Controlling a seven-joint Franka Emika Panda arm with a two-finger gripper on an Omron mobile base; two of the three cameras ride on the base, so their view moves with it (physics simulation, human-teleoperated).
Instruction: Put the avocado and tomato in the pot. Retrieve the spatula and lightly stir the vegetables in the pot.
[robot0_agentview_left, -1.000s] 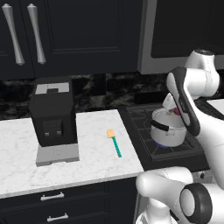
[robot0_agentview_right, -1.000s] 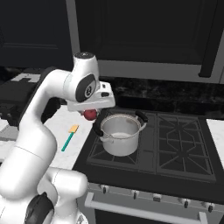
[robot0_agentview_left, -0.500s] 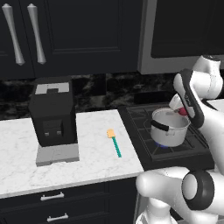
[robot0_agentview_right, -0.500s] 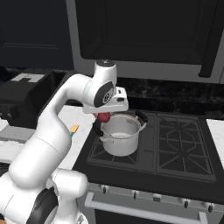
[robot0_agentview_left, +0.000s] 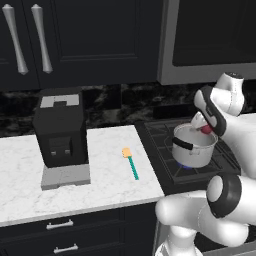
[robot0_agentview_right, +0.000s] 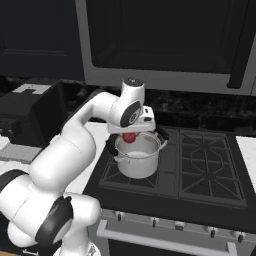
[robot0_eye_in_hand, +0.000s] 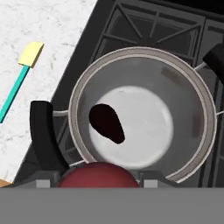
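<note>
Item: tomato, clamped in your claw, hanging directly above the open pot on the stove. A dark avocado lies on the pot floor. Drop path: straight down. Spatula on counter, left of pot.

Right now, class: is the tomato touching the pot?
Apart. The hand view shows the tomato between the end effector's fingers, above the pot's open mouth.
</note>
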